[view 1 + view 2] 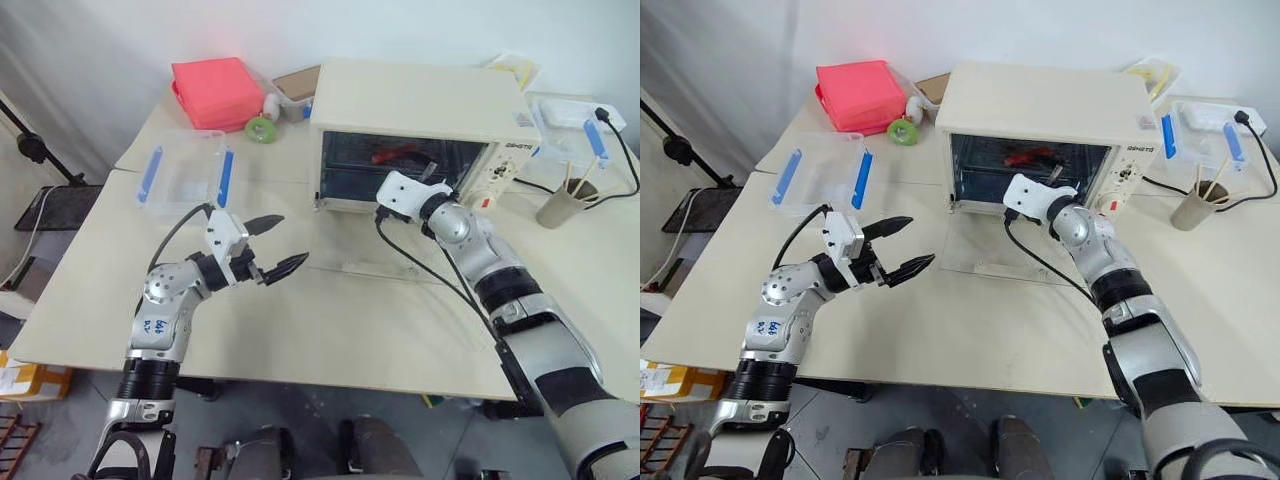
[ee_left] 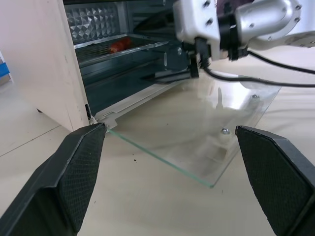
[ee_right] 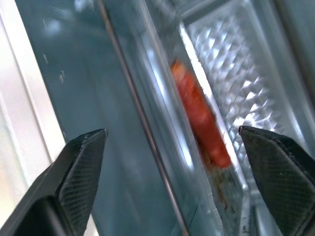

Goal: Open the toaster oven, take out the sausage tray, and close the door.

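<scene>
— Sausage tray (image 2: 115, 46) is being seen on the rack inside the toaster oven (image 1: 415, 100), door (image 2: 197, 132) lying flat; right gripper (image 3: 172, 142) spread wide before it, left gripper (image 1: 272, 245) spread wide, empty

— Thin, stiff, slippery metal is being judged; the front rim is being favoured for gripping

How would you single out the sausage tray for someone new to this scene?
Find the cream toaster oven at the table's far side, its glass door lying open flat. Inside sits the sausage tray, shiny metal holding one red sausage, unlike the clear blue-clipped box outside.
</scene>
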